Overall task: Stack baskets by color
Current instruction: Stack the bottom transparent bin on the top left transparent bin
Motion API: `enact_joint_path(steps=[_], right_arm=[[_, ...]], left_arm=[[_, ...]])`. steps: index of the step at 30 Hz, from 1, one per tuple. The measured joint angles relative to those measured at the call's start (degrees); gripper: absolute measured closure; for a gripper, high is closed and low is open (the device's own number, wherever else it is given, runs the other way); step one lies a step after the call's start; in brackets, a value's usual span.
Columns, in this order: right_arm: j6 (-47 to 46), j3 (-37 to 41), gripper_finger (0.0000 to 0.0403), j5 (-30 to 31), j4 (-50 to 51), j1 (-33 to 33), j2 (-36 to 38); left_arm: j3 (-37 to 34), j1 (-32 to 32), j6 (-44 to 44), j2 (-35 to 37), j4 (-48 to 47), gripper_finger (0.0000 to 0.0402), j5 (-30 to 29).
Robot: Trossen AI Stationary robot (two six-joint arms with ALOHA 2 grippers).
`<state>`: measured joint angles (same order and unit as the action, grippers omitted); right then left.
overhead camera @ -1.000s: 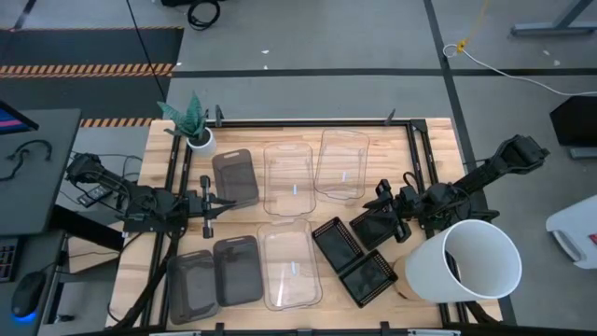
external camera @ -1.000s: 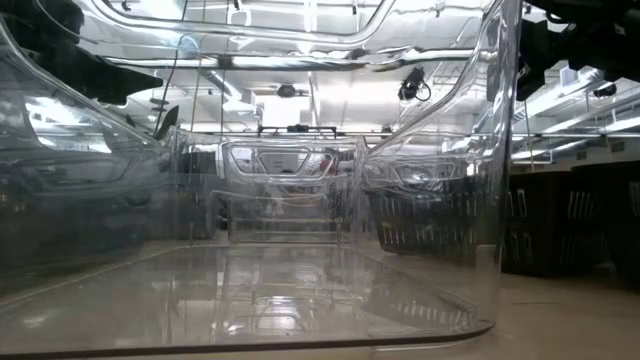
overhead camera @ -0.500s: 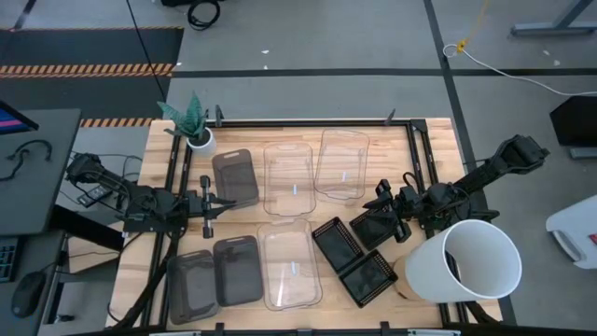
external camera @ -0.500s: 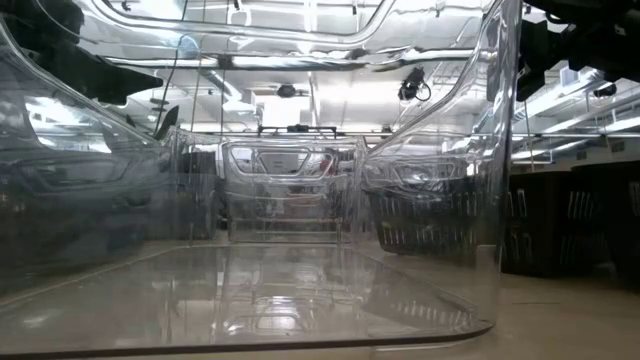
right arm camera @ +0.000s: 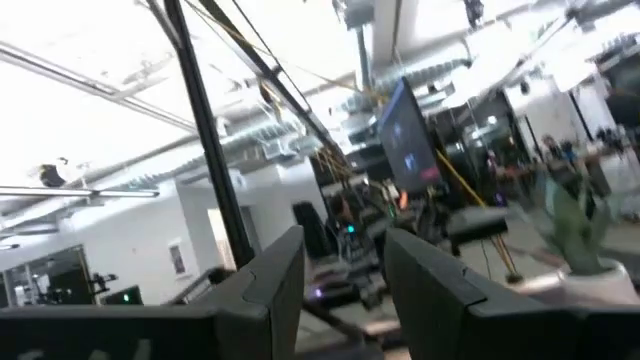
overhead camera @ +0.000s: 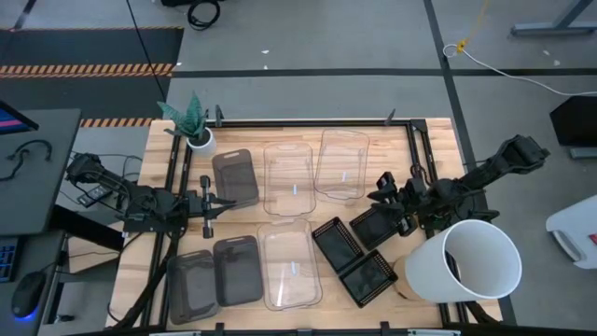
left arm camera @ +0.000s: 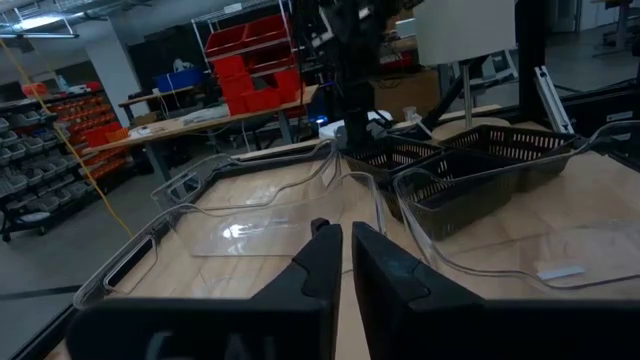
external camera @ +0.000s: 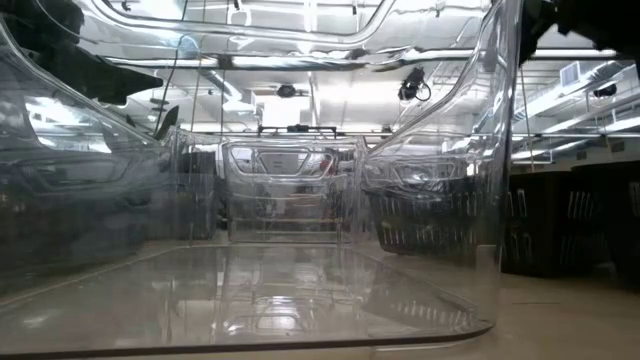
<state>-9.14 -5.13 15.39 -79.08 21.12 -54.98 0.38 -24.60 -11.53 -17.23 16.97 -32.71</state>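
Three black mesh baskets (overhead camera: 340, 243) sit near-right; my right claw (overhead camera: 392, 207), fingers apart and empty, hovers by the farthest basket (overhead camera: 371, 226), so I judge a square, level pinch on its wall best, left claw (overhead camera: 206, 207) idling nearly together at left.

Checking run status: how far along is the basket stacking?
Nothing is stacked yet. Three clear baskets, three smoky grey baskets and three black mesh baskets all lie singly on the table. Nothing is in hand: the right claw hangs open over the mesh basket near it, and the left claw waits empty beside the grey ones. All three colour stacks remain.
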Motion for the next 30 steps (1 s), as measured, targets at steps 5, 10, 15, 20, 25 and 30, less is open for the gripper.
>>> enact_joint_path(steps=[5,10,15,20,25,30], right_arm=[[7.32,-3.28,0.0257,1.28,-0.21,0.0,-0.02],[7.22,-7.03,0.0257,11.83,6.28,-0.67,-0.98],[1.37,-16.78,0.0261,9.74,30.04,-4.07,-3.2],[-0.78,-28.21,0.0265,10.16,47.82,-5.16,-7.93],[-0.22,-35.49,0.0265,10.19,54.84,-4.58,-14.86],[-0.32,-39.01,0.0265,10.02,58.65,-3.18,-20.0]], left_arm=[[-0.02,0.02,0.0,0.0,0.0,0.0373,0.0],[0.0,0.02,0.0,0.0,0.0,0.0376,-0.02],[-0.01,0.0,0.01,0.0,0.07,0.037,0.0],[0.0,0.01,0.01,0.0,0.02,0.0368,0.0],[0.0,0.0,0.01,0.0,0.04,0.0375,0.0],[-0.02,0.02,0.0,0.0,0.05,0.0373,0.0]])
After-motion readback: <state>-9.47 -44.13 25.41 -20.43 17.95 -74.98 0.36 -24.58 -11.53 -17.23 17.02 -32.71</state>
